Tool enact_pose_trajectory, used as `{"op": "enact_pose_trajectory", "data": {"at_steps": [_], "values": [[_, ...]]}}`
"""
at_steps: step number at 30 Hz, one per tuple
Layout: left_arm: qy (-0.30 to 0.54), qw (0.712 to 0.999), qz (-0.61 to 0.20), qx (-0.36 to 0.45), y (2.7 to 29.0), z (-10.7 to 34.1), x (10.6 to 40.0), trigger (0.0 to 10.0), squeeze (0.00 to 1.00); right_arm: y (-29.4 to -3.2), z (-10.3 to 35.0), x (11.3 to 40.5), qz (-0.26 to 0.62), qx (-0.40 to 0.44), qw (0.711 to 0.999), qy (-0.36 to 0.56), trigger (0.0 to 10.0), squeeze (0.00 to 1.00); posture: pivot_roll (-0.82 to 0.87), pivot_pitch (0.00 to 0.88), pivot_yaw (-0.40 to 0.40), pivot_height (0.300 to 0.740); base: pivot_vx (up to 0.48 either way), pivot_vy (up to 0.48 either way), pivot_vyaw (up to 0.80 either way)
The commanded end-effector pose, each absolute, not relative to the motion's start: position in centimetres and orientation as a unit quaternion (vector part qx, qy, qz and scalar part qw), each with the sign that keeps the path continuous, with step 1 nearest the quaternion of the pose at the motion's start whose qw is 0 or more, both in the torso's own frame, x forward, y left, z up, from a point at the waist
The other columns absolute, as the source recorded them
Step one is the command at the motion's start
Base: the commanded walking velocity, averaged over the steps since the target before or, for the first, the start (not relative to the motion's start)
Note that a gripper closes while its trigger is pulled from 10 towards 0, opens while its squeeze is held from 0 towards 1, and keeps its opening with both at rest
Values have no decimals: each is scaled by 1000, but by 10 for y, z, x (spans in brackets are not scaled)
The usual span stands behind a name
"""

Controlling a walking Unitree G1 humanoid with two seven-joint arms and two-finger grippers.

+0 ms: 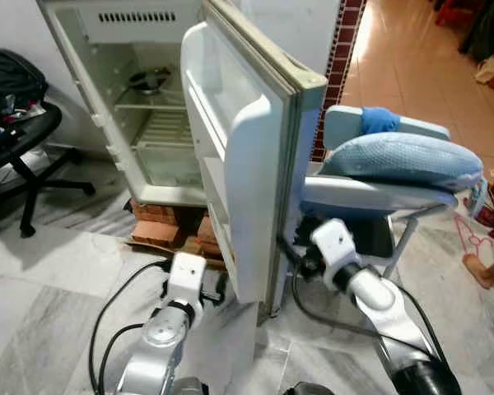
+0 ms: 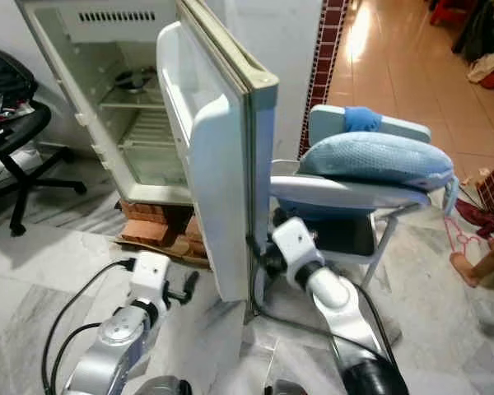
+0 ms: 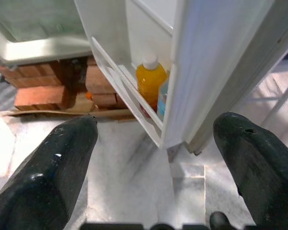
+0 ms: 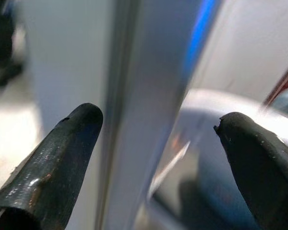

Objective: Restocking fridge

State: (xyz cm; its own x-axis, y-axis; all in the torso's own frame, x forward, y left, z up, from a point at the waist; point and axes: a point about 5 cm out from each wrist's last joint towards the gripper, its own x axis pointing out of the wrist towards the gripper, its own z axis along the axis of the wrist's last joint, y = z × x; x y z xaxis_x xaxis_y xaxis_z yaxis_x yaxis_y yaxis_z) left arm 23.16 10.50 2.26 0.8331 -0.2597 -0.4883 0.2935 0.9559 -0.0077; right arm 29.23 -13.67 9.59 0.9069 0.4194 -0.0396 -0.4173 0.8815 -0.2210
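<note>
The small white fridge (image 1: 160,123) stands open on bricks, its door (image 1: 247,156) swung out towards me. In the door's lowest shelf stands an orange juice bottle (image 3: 151,79) with a white cap, and a blue item (image 3: 163,98) sits next to it. My left gripper (image 3: 153,129) is open and empty, low in front of the door's inner side, pointing at that shelf. My right gripper (image 4: 156,120) is open at the door's outer edge, with the edge between its fingers. A dark pot (image 1: 148,80) sits on an upper wire shelf inside.
Red bricks (image 1: 160,226) prop up the fridge. A chair with a blue cushion (image 1: 395,160) stands close behind the door on the right. A black office chair (image 1: 16,140) is at the left. A person's foot (image 1: 482,267) rests at the far right. Black cables loop along my arms, above the marble floor.
</note>
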Motion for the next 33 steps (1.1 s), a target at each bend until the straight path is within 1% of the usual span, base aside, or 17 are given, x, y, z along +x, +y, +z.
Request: {"op": "enact_pose_trajectory", "data": {"at_steps": [1,4,6,7,8,9,10,11,12,13,15,17,20,21,26,28,33], "values": [[271,950,-145,46,109,18,232,10000,0,-139,114,298,201,-77,976,-41,10000,0,27,38,42,740,0,0,0],[280,947,-149,49,108,17,232,10000,0,-133,123,301,218,-52,973,-50,10000,0,24,35,42,740,0,0,0],[300,938,-160,60,107,16,231,10000,0,-118,130,298,290,32,956,-26,10000,0,22,33,44,740,0,0,0],[300,938,-160,60,107,16,231,10000,0,-118,130,298,290,32,956,-26,10000,0,22,33,44,740,0,0,0],[306,934,-170,67,105,16,230,10000,0,-102,141,287,373,108,921,-17,10000,0,20,35,45,740,0,0,0],[306,934,-170,67,105,16,230,10000,0,-102,141,287,373,108,921,-17,10000,0,20,35,45,740,0,0,0],[310,932,-173,71,105,15,230,10000,0,-94,148,276,426,136,894,-16,10000,0,19,35,45,740,0,0,0],[315,930,-174,74,104,14,230,10000,0,-85,161,256,509,187,840,-15,10000,0,16,35,45,740,0,0,0],[316,929,-175,74,104,13,230,10000,0,-84,164,250,527,197,827,-17,10000,0,16,35,44,740,0,0,0],[318,929,-175,74,104,13,230,10000,0,-84,161,251,521,194,831,-14,10000,0,17,35,44,740,0,0,0],[321,928,-176,76,104,13,230,10000,0,-89,147,259,481,146,865,-2,10000,0,16,35,43,740,0,0,0],[324,925,-180,82,103,13,230,10000,0,-104,123,276,395,41,918,12,10000,0,18,36,45,740,0,0,0],[326,924,-181,83,103,13,229,10000,0,-118,115,284,335,-20,942,11,10000,0,20,38,46,740,0,0,0],[326,924,-180,83,104,13,229,10000,0,-133,114,291,269,-20,963,10,10000,0,20,38,46,740,0,0,0],[280,950,-127,63,115,25,239,10000,0,-159,110,290,173,-42,984,13,10000,0,14,42,48,740,0,0,0],[243,966,-70,59,128,33,247,10000,0,-164,107,288,150,-51,987,5,10000,0,15,43,50,740,0,0,0],[176,980,27,93,166,49,258,10000,0,-164,98,279,117,-62,991,-15,10000,0,14,43,49,740,0,0,0]]}}
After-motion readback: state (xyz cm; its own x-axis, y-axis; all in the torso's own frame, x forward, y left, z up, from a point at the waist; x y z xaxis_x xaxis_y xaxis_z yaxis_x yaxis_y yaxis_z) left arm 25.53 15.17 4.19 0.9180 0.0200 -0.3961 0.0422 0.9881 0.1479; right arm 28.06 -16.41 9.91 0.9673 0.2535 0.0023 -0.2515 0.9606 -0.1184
